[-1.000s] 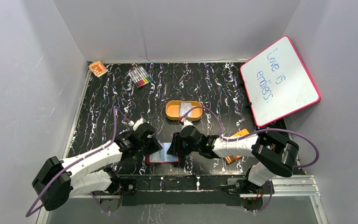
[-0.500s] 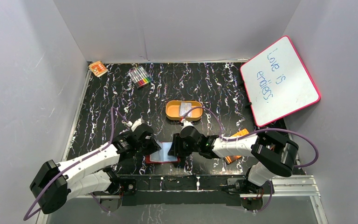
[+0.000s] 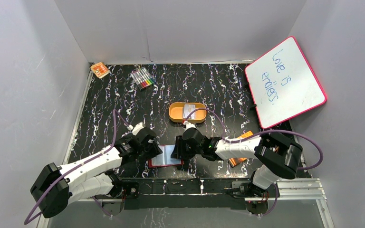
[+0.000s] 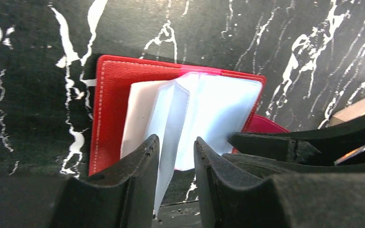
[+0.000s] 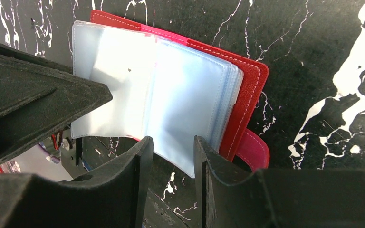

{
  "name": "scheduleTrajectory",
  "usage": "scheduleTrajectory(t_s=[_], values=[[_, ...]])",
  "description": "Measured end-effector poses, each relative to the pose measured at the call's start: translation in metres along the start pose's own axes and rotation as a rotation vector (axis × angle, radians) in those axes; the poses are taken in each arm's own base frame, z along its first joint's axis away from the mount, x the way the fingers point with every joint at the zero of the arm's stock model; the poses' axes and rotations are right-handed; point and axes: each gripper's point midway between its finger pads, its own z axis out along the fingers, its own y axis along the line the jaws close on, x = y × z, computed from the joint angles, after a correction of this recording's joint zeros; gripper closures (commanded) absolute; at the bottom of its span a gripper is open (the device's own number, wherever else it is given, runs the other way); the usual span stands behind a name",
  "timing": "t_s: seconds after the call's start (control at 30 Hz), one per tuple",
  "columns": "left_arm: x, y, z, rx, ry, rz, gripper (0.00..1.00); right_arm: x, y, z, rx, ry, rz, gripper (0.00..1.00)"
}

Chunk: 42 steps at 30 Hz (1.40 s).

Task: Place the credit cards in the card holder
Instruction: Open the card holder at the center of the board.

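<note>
The trouble most likely from here lies at the near edge of the counter, where the card holder lies open directly under and between both grippers. Its clear pockets are thin and springy, so a pinch that catches several leaves at once, or only a corner, could let them slip and fan shut, and a sideways tug could drag the light holder toward the edge or fold its red cover over. With the two grippers this close together, they could also knock into each other. The left gripper is parted by only a narrow gap, and one raised leaf stands in that gap against one finger; it looks loosely bracketed rather than squeezed. The right gripper is likewise barely parted, hovering over the lower corner of the pocket stack, with the closing tab just off to its side; it has hold of nothing I can see. Neither gripper carries a card. The cards appear to lie in the orange tin, well beyond the right gripper.
</note>
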Motion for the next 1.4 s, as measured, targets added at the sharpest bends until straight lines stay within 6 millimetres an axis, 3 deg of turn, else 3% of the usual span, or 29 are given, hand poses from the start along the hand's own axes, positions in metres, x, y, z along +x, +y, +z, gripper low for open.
scheduleTrajectory(t_s=[0.2, 0.47, 0.8, 0.97, 1.2, 1.4], values=[[-0.002, 0.016, 0.000, -0.064, -0.018, 0.018, 0.78, 0.001, -0.001, 0.000, 0.006, 0.003, -0.002, 0.58], [-0.006, 0.023, -0.002, -0.088, -0.043, 0.025, 1.00, 0.002, -0.004, 0.000, 0.016, 0.007, -0.002, 0.63], [-0.006, 0.026, 0.008, -0.113, -0.042, 0.073, 1.00, 0.001, -0.010, -0.007, 0.045, -0.005, 0.002, 0.66], [-0.006, 0.025, 0.018, -0.148, -0.030, 0.117, 1.00, 0.003, -0.016, -0.015, 0.067, -0.014, 0.012, 0.61], [-0.011, 0.024, 0.016, -0.166, -0.041, 0.147, 0.56, 0.001, -0.017, -0.028, 0.078, -0.028, 0.018, 0.55], [-0.017, 0.023, -0.004, -0.139, -0.065, 0.142, 0.46, -0.002, -0.017, -0.037, 0.086, -0.039, 0.004, 0.53]])
